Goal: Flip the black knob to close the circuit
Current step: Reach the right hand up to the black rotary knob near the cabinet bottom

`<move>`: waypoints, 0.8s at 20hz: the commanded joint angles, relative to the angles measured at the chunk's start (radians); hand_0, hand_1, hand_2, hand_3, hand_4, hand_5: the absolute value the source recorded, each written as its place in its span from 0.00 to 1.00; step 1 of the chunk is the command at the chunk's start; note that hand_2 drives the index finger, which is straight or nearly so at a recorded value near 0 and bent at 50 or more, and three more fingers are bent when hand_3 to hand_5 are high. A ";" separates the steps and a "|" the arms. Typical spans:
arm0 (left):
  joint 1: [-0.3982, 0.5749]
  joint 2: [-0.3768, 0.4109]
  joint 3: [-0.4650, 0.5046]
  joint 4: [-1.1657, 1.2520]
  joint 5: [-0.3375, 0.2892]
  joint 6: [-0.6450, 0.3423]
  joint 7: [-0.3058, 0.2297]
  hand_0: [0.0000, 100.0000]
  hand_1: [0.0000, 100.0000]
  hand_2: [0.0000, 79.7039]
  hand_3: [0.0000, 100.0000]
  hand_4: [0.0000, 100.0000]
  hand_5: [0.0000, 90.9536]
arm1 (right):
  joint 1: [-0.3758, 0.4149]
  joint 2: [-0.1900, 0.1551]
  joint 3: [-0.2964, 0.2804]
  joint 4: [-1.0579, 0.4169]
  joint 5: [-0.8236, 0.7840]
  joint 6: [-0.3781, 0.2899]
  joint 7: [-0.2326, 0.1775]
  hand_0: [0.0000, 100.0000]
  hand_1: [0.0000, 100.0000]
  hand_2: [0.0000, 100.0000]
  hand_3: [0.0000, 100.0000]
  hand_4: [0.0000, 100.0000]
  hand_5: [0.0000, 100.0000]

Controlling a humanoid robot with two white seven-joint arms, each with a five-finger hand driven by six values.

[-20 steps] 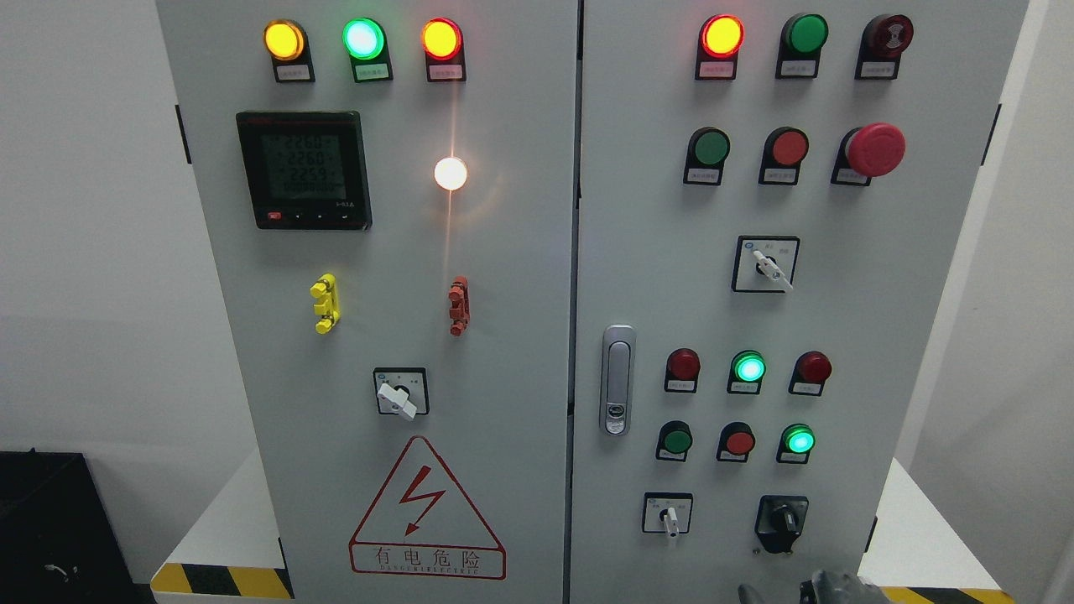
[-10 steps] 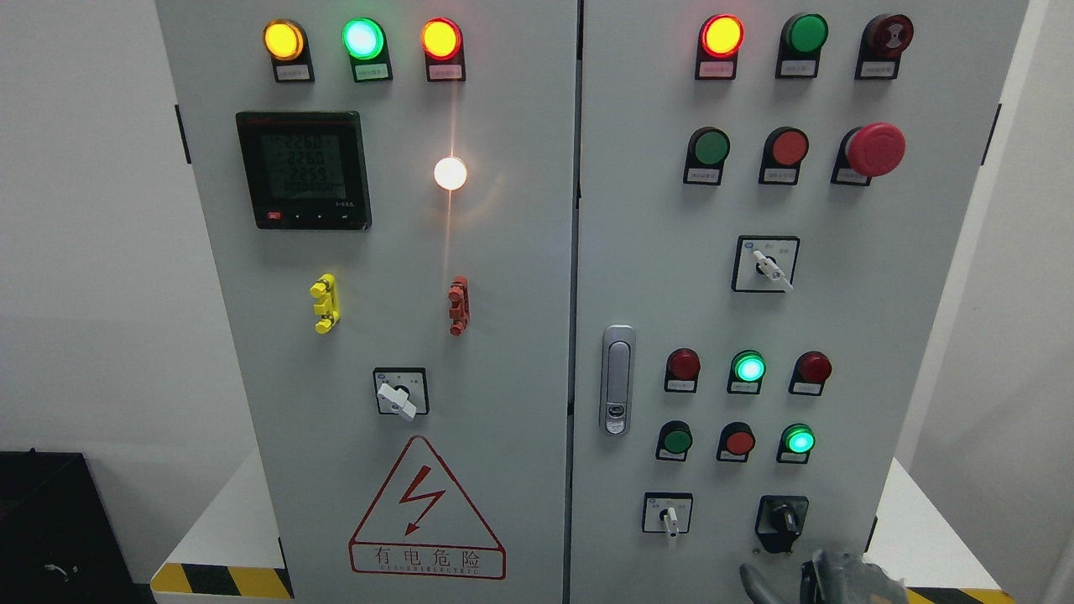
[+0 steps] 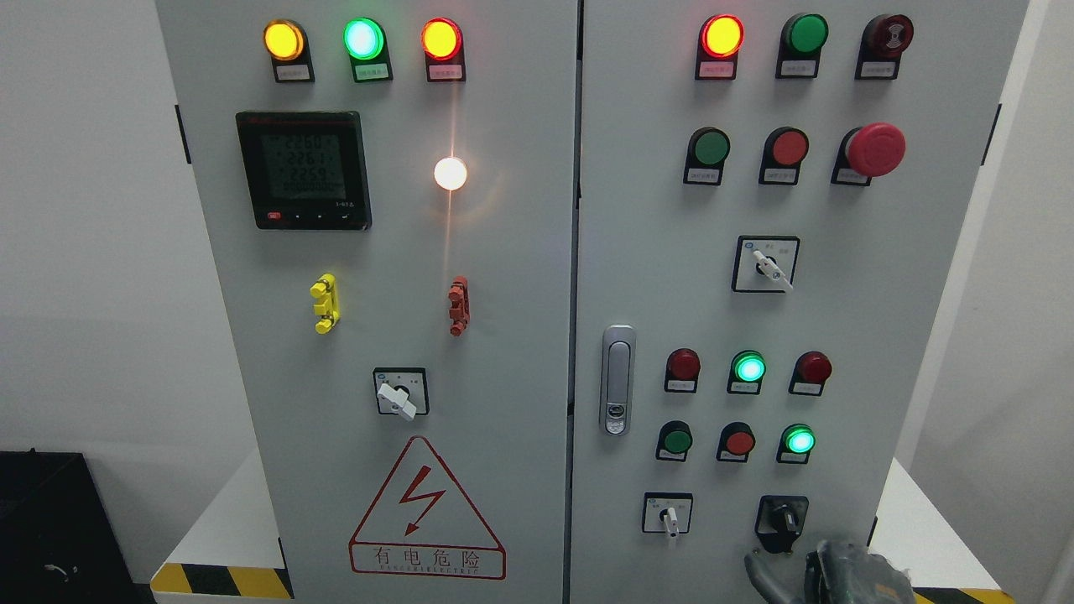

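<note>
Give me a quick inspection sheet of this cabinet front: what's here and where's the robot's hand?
Surface: grey cabinet door, upright, carrying lamps and switches.
Job's things: black knob at lower right, untouched.
Clutter: nothing seen.
Hands: right hand just below the knob, partly cut off by the frame; grip unclear. Left hand not in view.
Cables: nothing seen.
Surroundings: red mushroom button, meter display, electric warning sign, door handle, hazard-striped base.

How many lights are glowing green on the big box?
3. One green light in the top row of the left door, one and another low on the right door. None seem hidden.
</note>
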 commanded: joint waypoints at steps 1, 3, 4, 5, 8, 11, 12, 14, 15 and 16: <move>0.000 0.000 0.000 0.000 0.000 0.000 0.001 0.12 0.56 0.00 0.00 0.00 0.00 | -0.022 -0.002 -0.022 0.005 0.001 0.001 0.003 0.00 0.00 0.89 1.00 0.88 0.88; 0.000 0.000 0.000 0.000 0.000 0.000 0.001 0.12 0.56 0.00 0.00 0.00 0.00 | -0.033 -0.002 -0.021 0.005 0.001 0.002 0.003 0.00 0.00 0.89 1.00 0.88 0.88; 0.000 0.000 0.000 0.000 0.000 0.000 0.001 0.12 0.56 0.00 0.00 0.00 0.00 | -0.036 -0.002 -0.021 0.008 0.003 0.002 0.003 0.00 0.00 0.89 1.00 0.88 0.88; 0.000 0.000 0.000 0.000 0.000 0.000 0.001 0.12 0.56 0.00 0.00 0.00 0.00 | -0.038 -0.003 -0.021 0.009 0.003 0.002 0.003 0.00 0.00 0.89 1.00 0.88 0.88; 0.000 0.000 0.000 0.000 0.000 0.000 0.001 0.12 0.56 0.00 0.00 0.00 0.00 | -0.036 -0.003 -0.024 0.012 0.018 0.001 0.002 0.00 0.00 0.89 1.00 0.88 0.88; 0.000 0.000 0.000 0.000 0.000 0.000 0.001 0.12 0.56 0.00 0.00 0.00 0.00 | -0.036 -0.003 -0.039 0.014 0.023 -0.002 0.003 0.00 0.00 0.89 1.00 0.88 0.88; 0.000 0.000 0.000 0.000 0.000 0.000 0.001 0.12 0.56 0.00 0.00 0.00 0.00 | -0.038 -0.003 -0.041 0.014 0.023 -0.002 0.003 0.00 0.00 0.89 1.00 0.88 0.88; 0.000 0.000 0.000 0.000 0.000 0.000 0.001 0.12 0.56 0.00 0.00 0.00 0.00 | -0.036 -0.003 -0.042 0.016 0.023 -0.002 0.003 0.00 0.00 0.89 1.00 0.88 0.88; 0.000 0.000 0.000 0.000 0.000 0.000 0.001 0.12 0.56 0.00 0.00 0.00 0.00 | -0.036 -0.003 -0.042 0.016 0.023 -0.004 0.002 0.00 0.00 0.89 1.00 0.88 0.88; 0.000 0.000 0.000 0.000 0.000 0.000 0.001 0.12 0.56 0.00 0.00 0.00 0.00 | -0.036 -0.005 -0.044 0.016 0.023 -0.004 0.003 0.00 0.00 0.89 1.00 0.88 0.88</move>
